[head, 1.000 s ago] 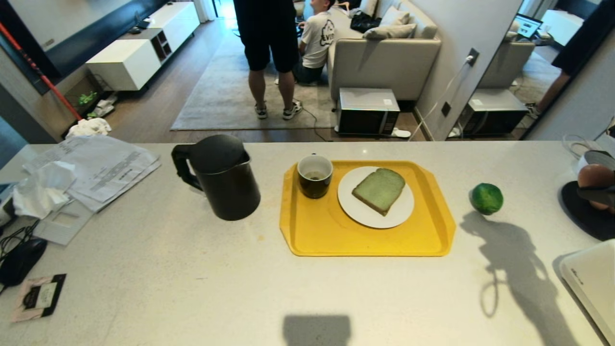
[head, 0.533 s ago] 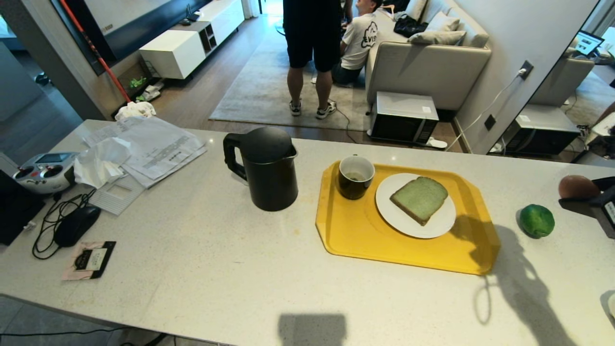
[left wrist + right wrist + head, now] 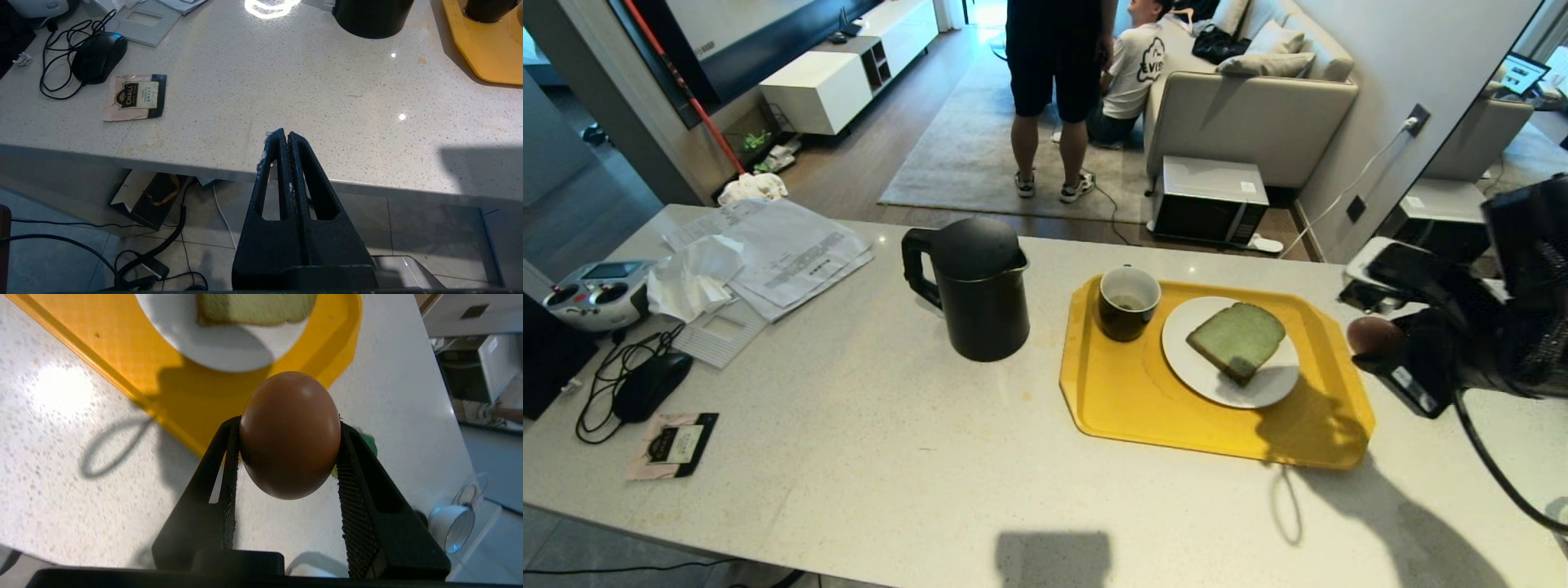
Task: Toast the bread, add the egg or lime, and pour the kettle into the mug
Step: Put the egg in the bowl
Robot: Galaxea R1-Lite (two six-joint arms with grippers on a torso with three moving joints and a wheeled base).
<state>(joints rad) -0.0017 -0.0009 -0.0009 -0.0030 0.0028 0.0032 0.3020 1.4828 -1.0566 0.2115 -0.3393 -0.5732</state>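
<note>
Egg (image 3: 290, 435) pinched between the right gripper (image 3: 1376, 339) fingers, held in the air just off the right edge of the yellow tray (image 3: 1143, 408). Step in hand looks like adding the egg: bread (image 3: 1237, 339) already on the white plate (image 3: 1201, 371), mug (image 3: 1128, 303) beside it on the tray, kettle (image 3: 974, 290) on the tabletop (image 3: 849, 457) to its left. Next move calls for a gentle set-down by the bread; egg will roll. Left gripper (image 3: 284, 141) parked at the near tabletop edge, fingers pressed together. Sachet (image 3: 136, 96) reads "CHALI".
</note>
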